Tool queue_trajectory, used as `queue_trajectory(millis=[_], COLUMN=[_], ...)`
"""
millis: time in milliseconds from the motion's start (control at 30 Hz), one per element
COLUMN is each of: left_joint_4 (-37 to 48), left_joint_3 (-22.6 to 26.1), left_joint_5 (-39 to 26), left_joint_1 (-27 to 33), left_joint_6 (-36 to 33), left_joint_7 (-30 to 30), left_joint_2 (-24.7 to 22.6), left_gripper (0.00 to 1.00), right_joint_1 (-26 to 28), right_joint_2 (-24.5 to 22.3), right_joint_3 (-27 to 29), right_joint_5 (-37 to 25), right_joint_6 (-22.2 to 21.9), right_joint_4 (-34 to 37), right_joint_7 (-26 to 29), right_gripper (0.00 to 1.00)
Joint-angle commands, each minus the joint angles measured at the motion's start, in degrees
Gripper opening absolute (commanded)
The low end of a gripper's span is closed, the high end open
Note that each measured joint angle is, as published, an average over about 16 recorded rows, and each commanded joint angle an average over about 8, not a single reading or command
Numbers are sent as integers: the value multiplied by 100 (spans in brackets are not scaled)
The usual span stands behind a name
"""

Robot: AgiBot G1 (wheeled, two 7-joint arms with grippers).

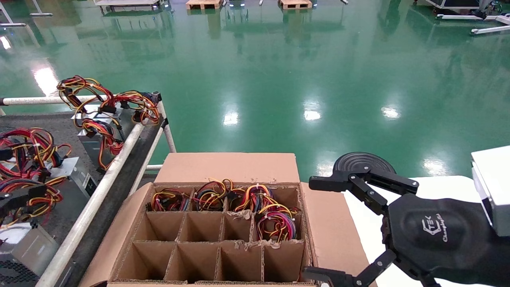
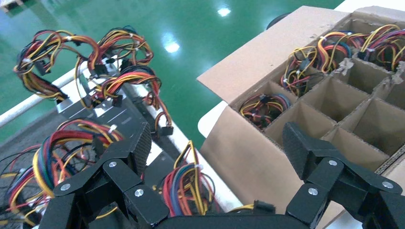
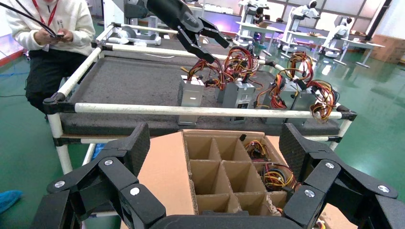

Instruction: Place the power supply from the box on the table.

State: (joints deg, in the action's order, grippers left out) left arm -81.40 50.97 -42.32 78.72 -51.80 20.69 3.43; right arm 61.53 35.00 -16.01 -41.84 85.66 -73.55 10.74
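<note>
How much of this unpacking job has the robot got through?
Several power supplies stand on the table. Nothing is held: the left gripper hangs open over them, the right gripper open beside the box. Some box cells show wire bundles, so those remain.

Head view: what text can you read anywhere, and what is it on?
"CTEK", with a logo: embossed on the black housing of the right gripper.
Script line below it: roughly "Changingtek".
Labels on the silver-grey metal power supplies on the dark speckled table: unreadable.
</note>
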Motion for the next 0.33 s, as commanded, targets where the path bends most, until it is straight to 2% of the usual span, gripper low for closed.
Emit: queue_trajectory(millis=[33,333], left_joint_4=[8,44], left_joint_3=[-34,-197], left_joint_5=[0,3], left_joint_1=[-17,-97], left_joint_6=[-33,-191], left_joint_7=[-10,-56], left_joint_2=[-38,-217], left_gripper=[100,100], right_joint_1=[0,-1], right_joint_2=[0,0], right_joint_3=[0,0], right_joint_5=[0,0], right_joint_6=[0,-1], right_joint_4=[0,1], right_joint_7=[0,0], right_gripper=[100,100])
